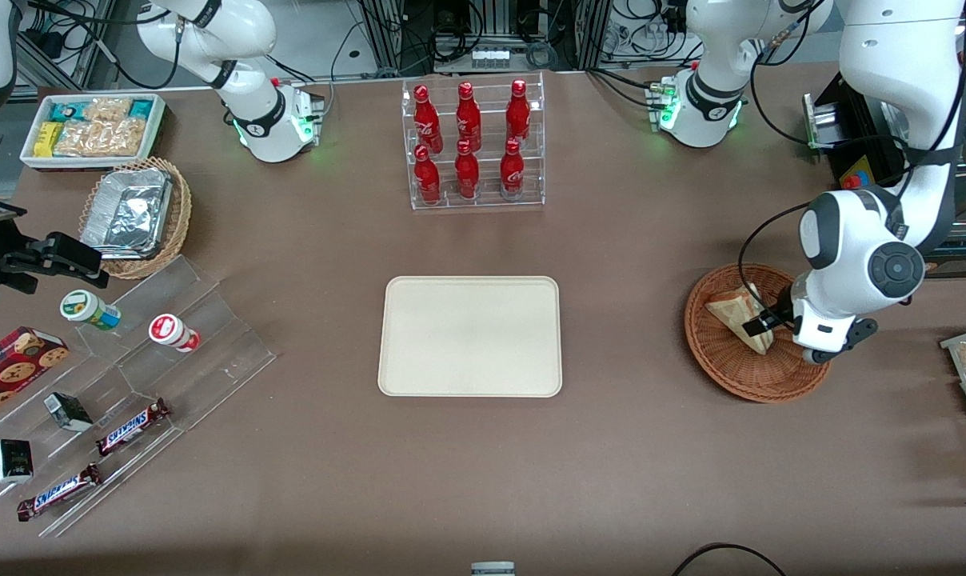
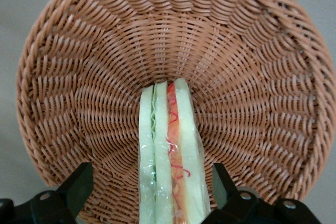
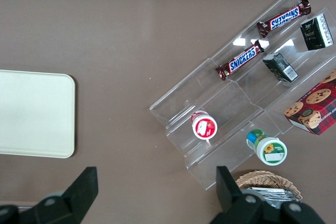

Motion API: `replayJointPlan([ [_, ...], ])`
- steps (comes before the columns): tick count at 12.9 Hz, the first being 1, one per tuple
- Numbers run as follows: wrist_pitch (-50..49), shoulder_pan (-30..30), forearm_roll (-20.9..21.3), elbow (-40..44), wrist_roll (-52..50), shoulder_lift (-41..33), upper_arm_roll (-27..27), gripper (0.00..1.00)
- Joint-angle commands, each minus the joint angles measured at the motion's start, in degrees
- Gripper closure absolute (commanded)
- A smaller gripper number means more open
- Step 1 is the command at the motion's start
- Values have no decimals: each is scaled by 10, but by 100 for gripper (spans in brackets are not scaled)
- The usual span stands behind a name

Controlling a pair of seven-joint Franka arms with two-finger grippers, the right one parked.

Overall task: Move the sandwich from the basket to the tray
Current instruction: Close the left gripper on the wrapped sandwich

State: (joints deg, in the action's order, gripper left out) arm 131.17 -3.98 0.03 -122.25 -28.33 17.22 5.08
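Fingers: the left gripper (image 2: 152, 192) hangs above the basket, its two fingers (image 2: 79, 184) spread wide, one above each side of the sandwich, clear of both bread faces, so nothing is gripped yet.
Sandwich (image 2: 168, 156): stands on edge below the fingers, on the basket floor; pale bread slices outside, green and red filling between, apparently in clear film.
Handling: likely light, soft and easily crushed; the film may be slippery. A gentle squeeze across the two flat bread faces, near the thick middle of the wedge, looks safest; pinching the thin tip would probably let it slide or buckle.
Basket (image 1: 739, 376): reddish-brown wicker, surrounding the sandwich; the sloped, ribbed wall could catch a finger on the way up.
Tray (image 1: 470, 336): cream, flat, bare, well apart from the fingers toward the middle of the bench (image 1: 611, 480).
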Motion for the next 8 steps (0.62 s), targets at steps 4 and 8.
replayJointPlan([
  [4,57,-16,-7,-46,-43,2,3,0],
  [8,55,-19,-7,-48,-45,5,2,21],
])
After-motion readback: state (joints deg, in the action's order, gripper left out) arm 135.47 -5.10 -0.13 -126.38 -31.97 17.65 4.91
